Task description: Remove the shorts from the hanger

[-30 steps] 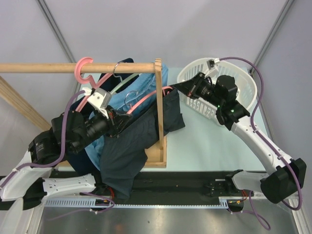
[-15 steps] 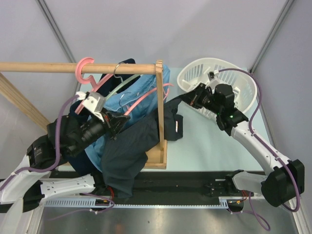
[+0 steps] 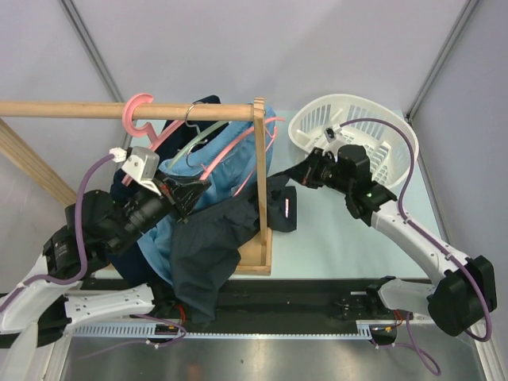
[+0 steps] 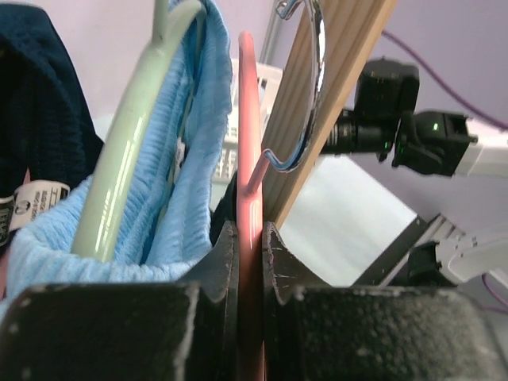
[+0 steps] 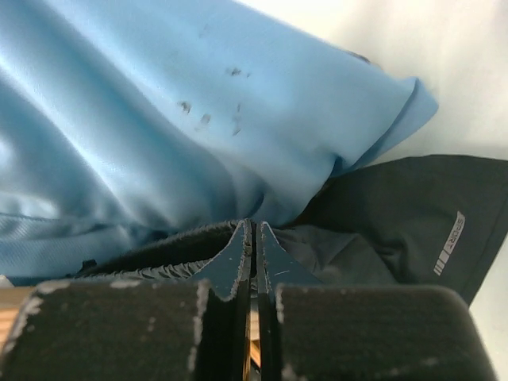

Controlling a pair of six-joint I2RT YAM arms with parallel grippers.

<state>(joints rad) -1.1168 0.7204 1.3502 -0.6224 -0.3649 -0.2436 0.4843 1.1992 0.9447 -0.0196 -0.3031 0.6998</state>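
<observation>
While the pink hanger is held with its hook clear of the wooden rail, the left pincer has its fingers shut tight on one sloping arm of it. From the left wrist, the pink bar runs straight up out of the narrow slot between the two black fingers, which press it from both sides. Just left of it there is a pale green hanger carrying the light blue shorts, with navy fabric at the far left edge. A metal hook shows against the wooden upright.

Seen from above, the dark shorts sag low from the pink hanger. Most of the cloth drapes down in front of the rack toward the near edge of the table, and one part is drawn out past the wooden upright to the right. The right pincer has that part, just beside a white laundry basket lying tipped at the far right.

Its own camera shows the fingers closed almost flush, nipping a ridge of dark ribbed cloth. Dark shorts with a small white mark spread to the right, and the light blue shorts fill the upper part of that view.
</observation>
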